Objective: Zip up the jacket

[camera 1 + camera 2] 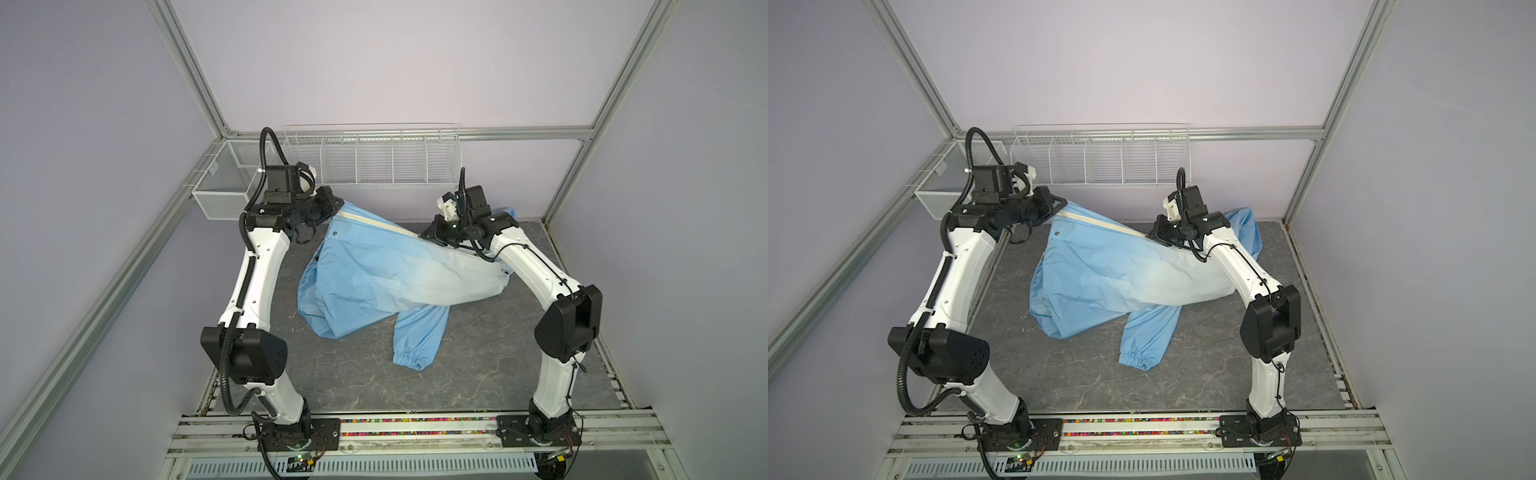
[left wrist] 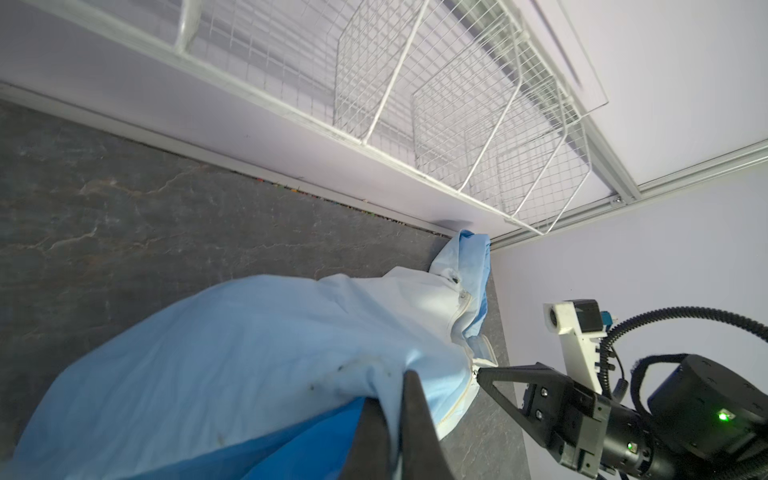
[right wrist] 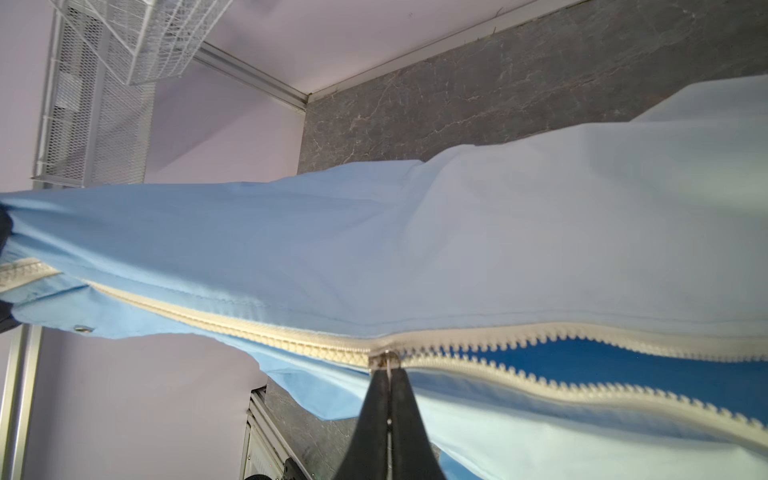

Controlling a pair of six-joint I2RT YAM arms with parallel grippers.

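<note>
Right wrist view: right gripper [image 3: 388,370] pinched on zipper slider [image 3: 384,358], lower centre.
left gripper [image 1: 338,205]: clamps zipped end of jacket [image 1: 386,266], upper left in a top view.
step: mid-zip, jacket centre frame.
next: drag slider along open teeth [image 3: 582,345], hold tension.

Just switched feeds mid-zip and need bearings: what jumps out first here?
The light-blue jacket is stretched between both arms, its bulk draped on the grey table. The right jaws pinch the slider of the cream zipper: teeth meshed toward the left arm, gaping behind. One cuffed sleeve lies toward the front.
</note>
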